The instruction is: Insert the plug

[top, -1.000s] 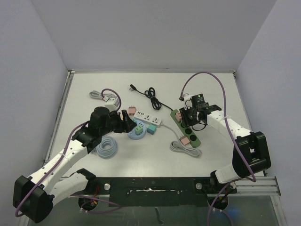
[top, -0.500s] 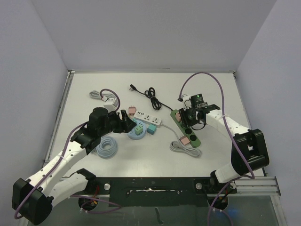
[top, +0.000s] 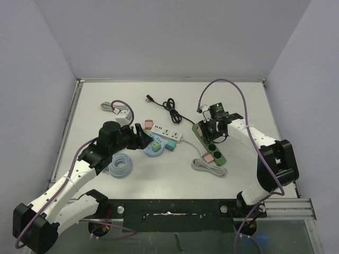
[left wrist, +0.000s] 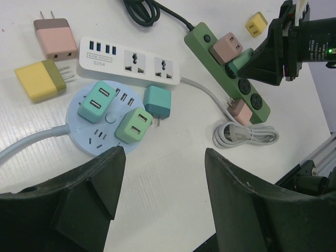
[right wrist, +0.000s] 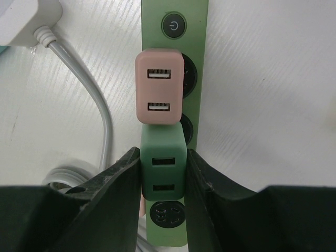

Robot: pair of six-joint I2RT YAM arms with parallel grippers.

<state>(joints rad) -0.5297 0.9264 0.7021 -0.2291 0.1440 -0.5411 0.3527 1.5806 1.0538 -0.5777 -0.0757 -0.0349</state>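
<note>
My right gripper [right wrist: 163, 153] is shut on a green USB charger plug [right wrist: 163, 168] and holds it over the green power strip [right wrist: 200, 52]. The plug sits right against a pink charger [right wrist: 159, 86] that is plugged in near the strip's power button. Its prongs are hidden, so I cannot tell how deep it sits. An empty socket [right wrist: 167, 214] shows just below it. In the top view the right gripper [top: 214, 127] is over the strip's [top: 220, 157] far end. My left gripper [left wrist: 163, 184] is open and empty above the table, and is left of centre in the top view [top: 142, 138].
A white power strip [left wrist: 131, 60] and a round blue socket hub [left wrist: 84, 137] holding two green chargers lie at the centre. Loose teal [left wrist: 157, 101], yellow [left wrist: 39, 79] and pink [left wrist: 55, 38] plugs lie around them. A coiled grey cable [left wrist: 244, 135] and a black cable [top: 172, 108] are nearby.
My right gripper has shifted slightly left along the green strip with the green plug in it. The left arm has barely moved.
</note>
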